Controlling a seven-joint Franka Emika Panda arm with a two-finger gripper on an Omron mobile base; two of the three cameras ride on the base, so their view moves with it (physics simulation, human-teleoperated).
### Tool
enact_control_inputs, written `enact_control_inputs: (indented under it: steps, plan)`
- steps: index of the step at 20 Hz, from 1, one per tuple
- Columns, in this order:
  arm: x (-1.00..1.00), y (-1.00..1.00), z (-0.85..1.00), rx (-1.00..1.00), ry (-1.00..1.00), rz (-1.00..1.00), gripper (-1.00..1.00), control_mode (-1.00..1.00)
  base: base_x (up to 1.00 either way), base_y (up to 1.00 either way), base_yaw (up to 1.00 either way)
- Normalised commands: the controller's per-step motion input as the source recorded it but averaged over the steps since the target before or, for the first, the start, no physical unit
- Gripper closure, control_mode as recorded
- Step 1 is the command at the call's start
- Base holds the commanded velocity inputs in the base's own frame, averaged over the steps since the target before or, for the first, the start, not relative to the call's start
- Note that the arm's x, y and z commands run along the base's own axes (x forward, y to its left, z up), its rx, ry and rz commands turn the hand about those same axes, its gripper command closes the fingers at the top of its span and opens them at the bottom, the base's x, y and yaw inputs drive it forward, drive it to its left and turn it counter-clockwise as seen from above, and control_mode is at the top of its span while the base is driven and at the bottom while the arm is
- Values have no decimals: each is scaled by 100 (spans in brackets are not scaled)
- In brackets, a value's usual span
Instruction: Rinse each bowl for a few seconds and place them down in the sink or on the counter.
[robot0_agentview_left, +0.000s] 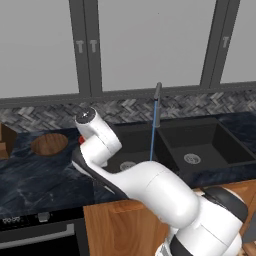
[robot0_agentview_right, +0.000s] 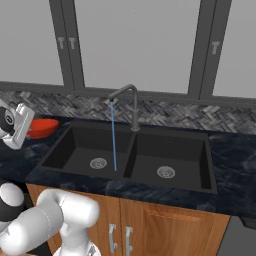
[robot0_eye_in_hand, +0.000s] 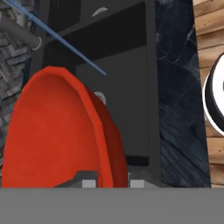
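the fingers (robot0_eye_in_hand: 109, 183) are pinched close together on the rim of the red bowl (robot0_eye_in_hand: 57, 131), one tip on each side of its wall, so the bowl hangs from its edge rather than resting on anything. in the hand view it stands tilted, nearly on edge, its hollow turned to one side; held that way, water would likely run off it instead of pooling. from the right base view the bowl (robot0_agentview_right: 42, 127) sits just beyond the hand, over the worktop (robot0_agentview_right: 20, 150) at the left end of the sink (robot0_agentview_right: 127, 172), not yet over a basin.

the tap (robot0_agentview_right: 129, 102) is running: a thin blue stream (robot0_agentview_right: 113, 137) falls from the spout into the left basin, near its silver drain (robot0_agentview_right: 98, 163). the bowl is off to the side of that stream, apart from it, so i judge the rinse has not begun for this one and the hand is holding it up ready to carry it across under the water. the grip on the rim leaves the inside free to be wetted.

the wooden bowl (robot0_agentview_left: 49, 144) lies flat on the worktop well to the left of the sink, upright and untouched, apart from the arm. it sits clear of the stream and of the red bowl's path, presumably waiting its turn.
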Motion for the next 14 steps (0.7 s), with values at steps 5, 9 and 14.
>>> enact_control_inputs:
  steps: [5, 9, 14]
  plan:
    - [-12, 56, 0, 0, 1, 3, 100, -100, 0, 0, 0]
    - [-7, 47, -6, 0, 0, 2, 100, -100, 0, 0, 0]
    - [-6, 37, -14, 0, 0, 0, 100, -100, 0, 0, 0]
